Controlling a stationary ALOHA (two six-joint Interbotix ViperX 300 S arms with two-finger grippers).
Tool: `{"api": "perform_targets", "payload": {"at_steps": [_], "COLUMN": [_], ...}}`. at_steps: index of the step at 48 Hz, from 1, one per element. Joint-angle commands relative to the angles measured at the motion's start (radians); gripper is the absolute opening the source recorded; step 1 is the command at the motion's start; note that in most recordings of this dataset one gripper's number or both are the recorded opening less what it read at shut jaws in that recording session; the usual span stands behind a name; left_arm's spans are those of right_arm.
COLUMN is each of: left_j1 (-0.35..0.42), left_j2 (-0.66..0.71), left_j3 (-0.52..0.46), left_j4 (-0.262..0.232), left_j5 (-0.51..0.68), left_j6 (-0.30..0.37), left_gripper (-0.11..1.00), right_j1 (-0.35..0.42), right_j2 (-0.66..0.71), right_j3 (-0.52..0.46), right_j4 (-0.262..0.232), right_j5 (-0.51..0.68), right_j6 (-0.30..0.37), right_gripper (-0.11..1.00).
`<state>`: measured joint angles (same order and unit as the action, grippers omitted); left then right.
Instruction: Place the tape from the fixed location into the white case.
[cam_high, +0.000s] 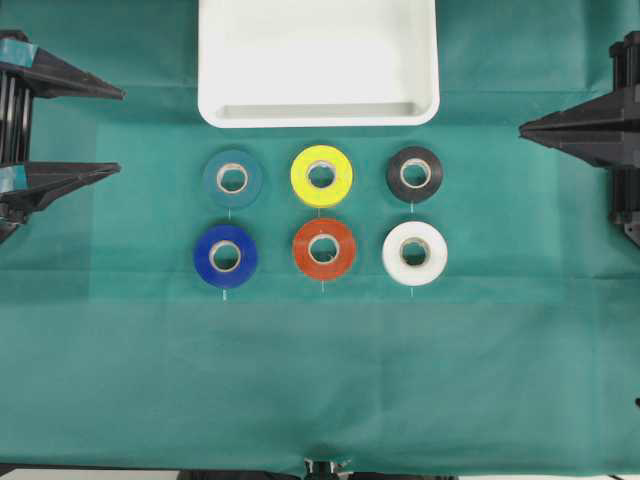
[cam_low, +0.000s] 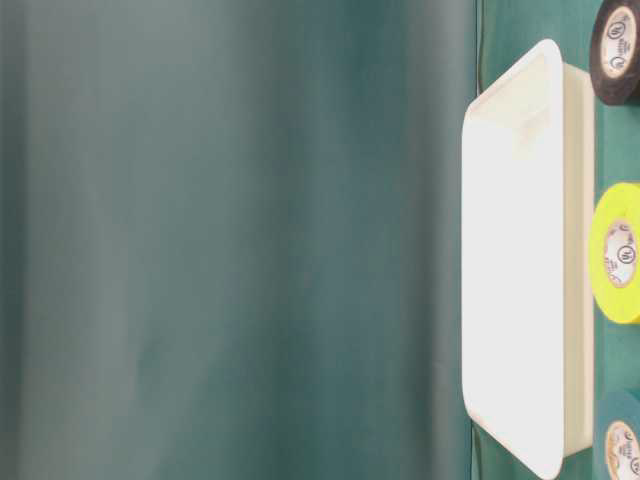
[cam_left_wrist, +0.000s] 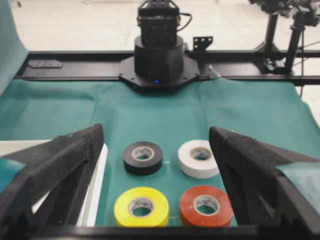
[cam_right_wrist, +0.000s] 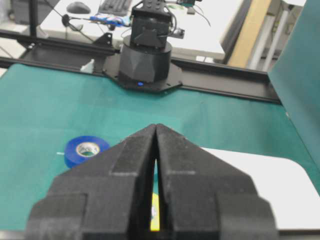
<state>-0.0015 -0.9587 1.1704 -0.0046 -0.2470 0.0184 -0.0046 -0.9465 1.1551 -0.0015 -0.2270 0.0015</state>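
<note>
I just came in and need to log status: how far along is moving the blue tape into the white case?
Nothing looks done yet: the royal-blue tape lies flat on the green cloth, in the front row beside the red roll. The white case holds nothing. In hand: the left gripper stands open at the edge, gripping nothing; the right gripper is shut and empty. The approach, grasp, carry and release are all left.
</note>
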Motion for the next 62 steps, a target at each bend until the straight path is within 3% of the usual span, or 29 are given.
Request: {"api": "perform_targets", "payload": {"at_steps": [1, 26, 52, 62], "left_j1": [-0.003, -0.003, -0.163, -0.183], "left_j2": [0.008, 0.008, 0.008, 0.008], "left_j3": [-0.021, -0.028, -0.035, -0.04], "left_j4": [-0.005, -0.005, -0.005, -0.005], "left_j5": [-0.003, -0.002, 0.026, 0.032], "left_j6": [-0.002, -0.002, 0.0, 0.0], "left_gripper": [0.99, 0.99, 0.99, 0.99], "right_j1": [-0.003, -0.003, -0.003, -0.003], "right_j2": [0.006, 0.006, 0.006, 0.006], "right_j3": [-0.025, -0.023, -0.025, -0.023], "right_j4": [0.003, 0.003, 0.002, 0.002], "right_j5": [-0.005, 0.0, 0.006, 0.009], "right_j6": [0.002, 0.002, 0.0, 0.0], "right_gripper": [0.01, 0.01, 0.01, 0.01]}}
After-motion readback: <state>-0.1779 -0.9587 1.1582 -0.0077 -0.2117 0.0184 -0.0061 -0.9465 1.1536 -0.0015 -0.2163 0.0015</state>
